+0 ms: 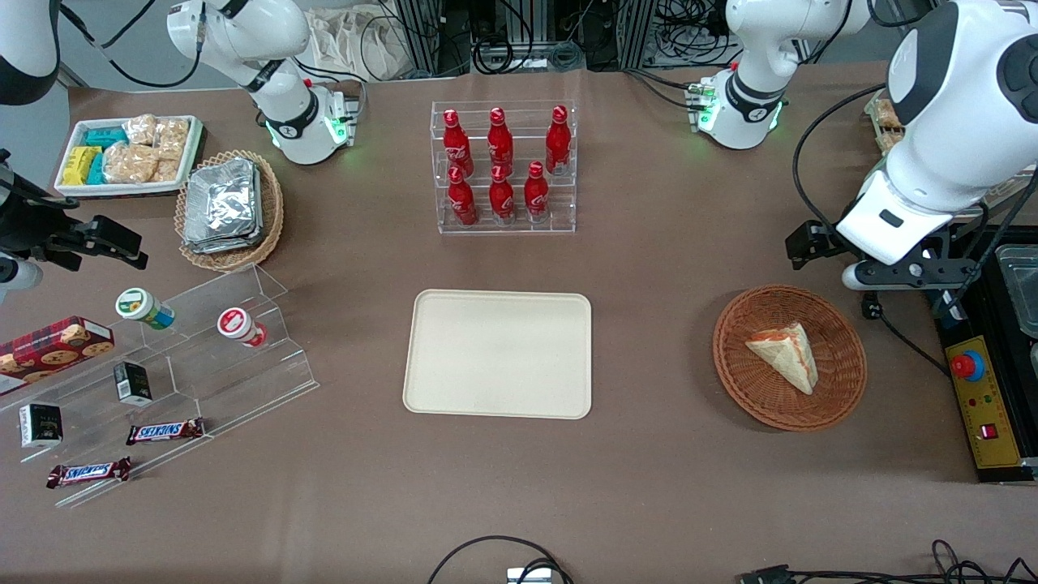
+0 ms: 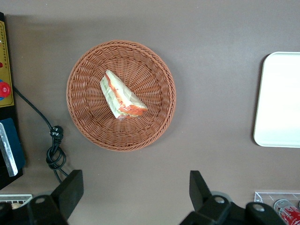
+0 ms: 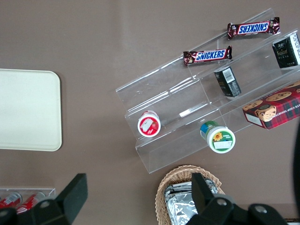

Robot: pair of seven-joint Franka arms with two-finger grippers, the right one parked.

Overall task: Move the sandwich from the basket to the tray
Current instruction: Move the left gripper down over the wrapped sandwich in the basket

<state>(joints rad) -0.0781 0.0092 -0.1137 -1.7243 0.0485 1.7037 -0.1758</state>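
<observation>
The sandwich lies on its side in the middle of the basket, long axis slanted across the weave. The gripper hangs high above it, fingers spread wide and empty. It hangs off the basket's rim on the side away from the front camera, so I judge a short shift and a straight descent come next; the tray waits toward the counter's middle.

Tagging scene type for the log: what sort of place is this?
Likely a robotics lab staged as a snack counter: cable clutter and an emergency-stop box by the arms, a soda bottle rack, and the gripper open above the basket.
</observation>
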